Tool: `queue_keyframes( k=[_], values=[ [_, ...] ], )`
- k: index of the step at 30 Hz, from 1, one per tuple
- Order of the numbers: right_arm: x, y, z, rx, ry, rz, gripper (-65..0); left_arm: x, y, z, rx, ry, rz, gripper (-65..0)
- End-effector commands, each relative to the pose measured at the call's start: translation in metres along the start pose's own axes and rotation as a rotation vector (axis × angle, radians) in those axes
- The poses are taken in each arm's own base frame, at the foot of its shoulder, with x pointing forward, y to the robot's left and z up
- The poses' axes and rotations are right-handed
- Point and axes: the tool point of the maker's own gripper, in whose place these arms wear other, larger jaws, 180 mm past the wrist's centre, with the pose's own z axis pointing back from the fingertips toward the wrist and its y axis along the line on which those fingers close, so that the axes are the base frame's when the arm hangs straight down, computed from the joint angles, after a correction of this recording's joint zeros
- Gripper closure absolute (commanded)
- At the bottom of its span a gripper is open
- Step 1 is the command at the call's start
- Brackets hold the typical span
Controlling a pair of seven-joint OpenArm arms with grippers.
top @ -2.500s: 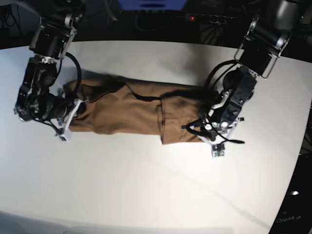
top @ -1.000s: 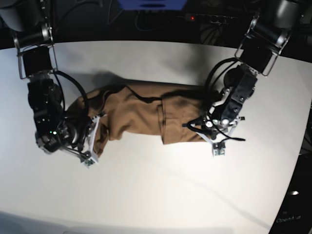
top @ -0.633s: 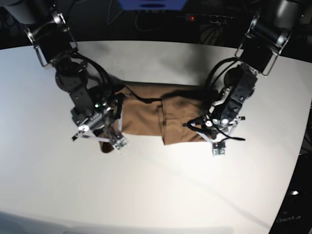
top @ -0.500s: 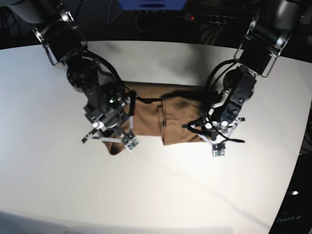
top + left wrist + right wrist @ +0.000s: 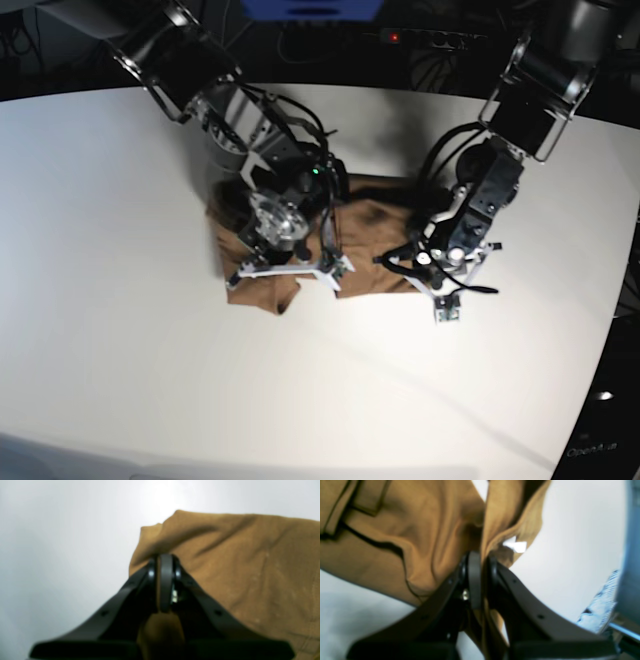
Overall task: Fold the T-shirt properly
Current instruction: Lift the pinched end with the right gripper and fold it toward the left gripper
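The tan-brown T-shirt lies bunched in the middle of the white table, its left end lifted and doubled toward the centre. My right gripper hovers over that end, shut on a fold of cloth that hangs below it. The right wrist view shows the fabric pinched between the fingers, with a small white tag just beyond. At the shirt's right end, my left gripper is low, shut on a corner of the cloth. My left gripper has its fingers pressed together.
Beyond the table's dark back edge are cables and a power strip with a red light. A blue object sits at the top centre. The table's rim curves down the right side.
My right arm has swung from the table's left toward the centre, carrying the shirt's left end with it so the cloth is much shorter. The left arm has stayed put.
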Motion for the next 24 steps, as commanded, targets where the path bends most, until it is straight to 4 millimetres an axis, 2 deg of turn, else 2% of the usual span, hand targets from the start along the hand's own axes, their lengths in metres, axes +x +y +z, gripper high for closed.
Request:
queue_keyframes(
  k=[1,5,7,14,20,24],
  values=[
    [0.017,-0.008,0.008,-0.022,-0.049,-0.010,-1.9,-0.008,-0.002,0.000,-0.014,0.047,0.009,-2.3],
    [0.030,0.003,0.016,0.001,-0.080,-0.004,-1.9,-0.007,-0.004,0.001,-0.022,0.040,0.010,-2.3],
    [0.040,0.007,0.022,0.012,-0.101,-0.017,-1.9,0.000,-0.019,0.010,-0.061,0.015,0.010,-2.3],
    [0.061,-0.020,0.026,-0.044,-0.141,-0.024,-1.9,0.007,-0.039,0.035,-0.138,0.002,0.009,-2.3],
    [0.058,-0.041,0.010,-0.096,-0.092,0.002,-1.9,0.014,-0.042,0.041,-0.153,-0.027,0.009,-2.3],
    [0.051,-0.045,0.005,-0.107,-0.071,0.011,-1.9,0.025,-0.042,0.042,-0.153,-0.072,0.012,-2.3]
  ],
)
